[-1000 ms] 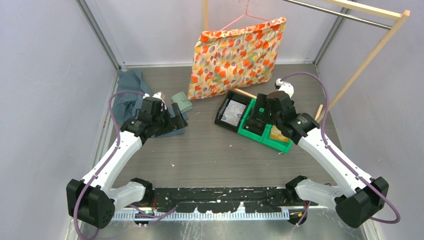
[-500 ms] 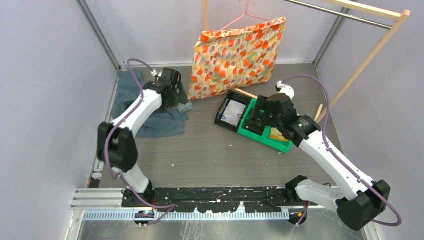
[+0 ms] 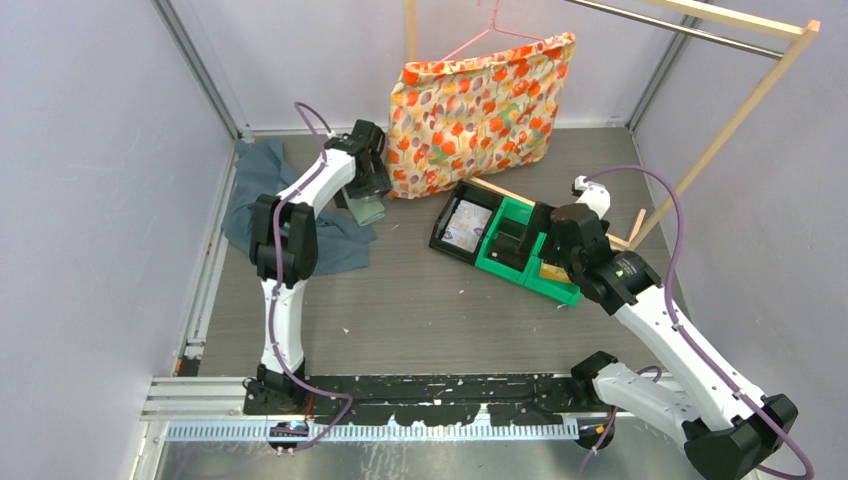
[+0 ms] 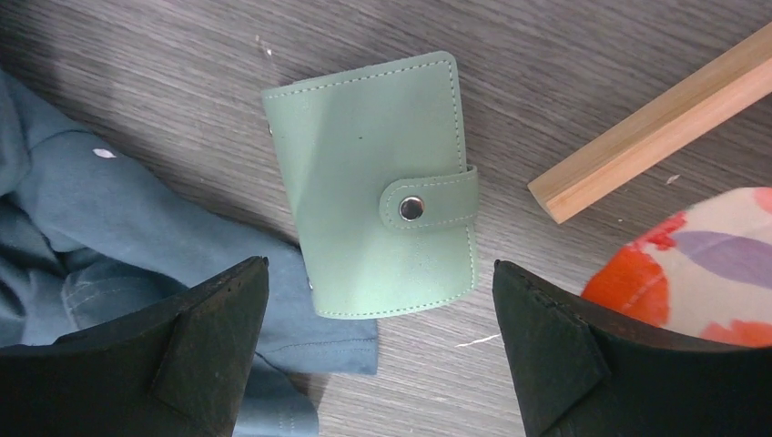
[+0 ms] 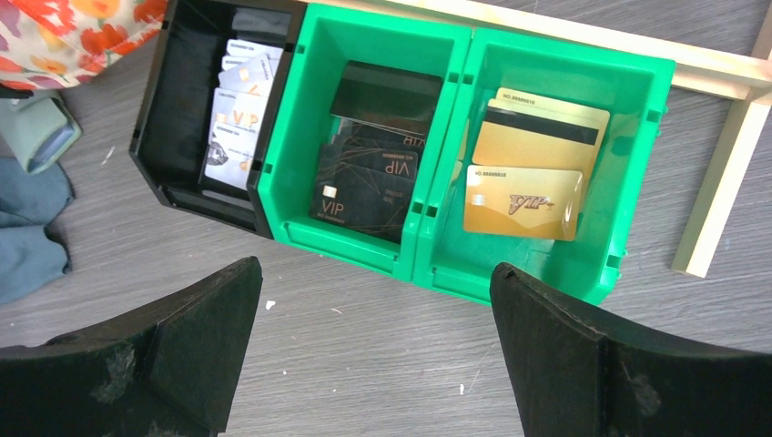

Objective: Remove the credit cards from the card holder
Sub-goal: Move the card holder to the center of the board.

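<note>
Top view: my left arm (image 3: 300, 200) has swung to the back and now hangs over the card holder (image 3: 368, 211), next to the blue cloth (image 3: 240, 200). The right arm (image 3: 650, 310) still hangs over the green bins (image 3: 500, 262).

Left wrist: left fingers (image 4: 205, 350) are wide apart either side of the holder. It's snapped shut, so no credit cards are out yet.

Right wrist: right fingers (image 5: 191, 341) apart, empty.

VIP on gold card (image 5: 523, 202), black cards (image 5: 362, 187), silver cards (image 5: 233, 127)
</note>
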Robot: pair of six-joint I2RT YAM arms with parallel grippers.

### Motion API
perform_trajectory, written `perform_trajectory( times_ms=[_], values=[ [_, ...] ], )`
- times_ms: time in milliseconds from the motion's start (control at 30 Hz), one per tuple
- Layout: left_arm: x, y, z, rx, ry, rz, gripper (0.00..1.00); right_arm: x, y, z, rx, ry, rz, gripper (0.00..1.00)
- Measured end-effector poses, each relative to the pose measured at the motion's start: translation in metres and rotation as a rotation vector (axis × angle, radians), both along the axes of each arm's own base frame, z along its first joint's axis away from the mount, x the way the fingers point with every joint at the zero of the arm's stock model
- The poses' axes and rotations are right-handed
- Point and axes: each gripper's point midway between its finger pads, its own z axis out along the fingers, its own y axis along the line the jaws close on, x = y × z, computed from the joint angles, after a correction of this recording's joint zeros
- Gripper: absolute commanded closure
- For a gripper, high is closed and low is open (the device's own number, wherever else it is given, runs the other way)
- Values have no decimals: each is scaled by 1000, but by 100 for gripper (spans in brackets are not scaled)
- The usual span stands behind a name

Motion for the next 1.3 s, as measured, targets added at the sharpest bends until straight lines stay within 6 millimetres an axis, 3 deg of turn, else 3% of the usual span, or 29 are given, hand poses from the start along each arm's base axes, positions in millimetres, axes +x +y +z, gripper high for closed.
perform_trajectory(
  times_ms=[300, 833, 1000, 1133, 1300],
  values=[
    [-7, 1, -27, 9, 69, 28, 1, -2, -1, -14, -24, 43, 0, 0],
    [-11, -7, -44, -32, 89, 18, 30, 0, 1, -18, -27, 57, 5, 0],
    [-15, -8, -43, -48, 74, 0, 32, 0, 2, -18, -25, 58, 6, 0],
    [-27, -9, -42, -71, 79, -16, 32, -1, 3, -18, -19, 60, 10, 0],
    [-58, -14, -40, -72, 115, -64, 31, -1, 4, -18, -10, 62, 12, 0]
  ],
)
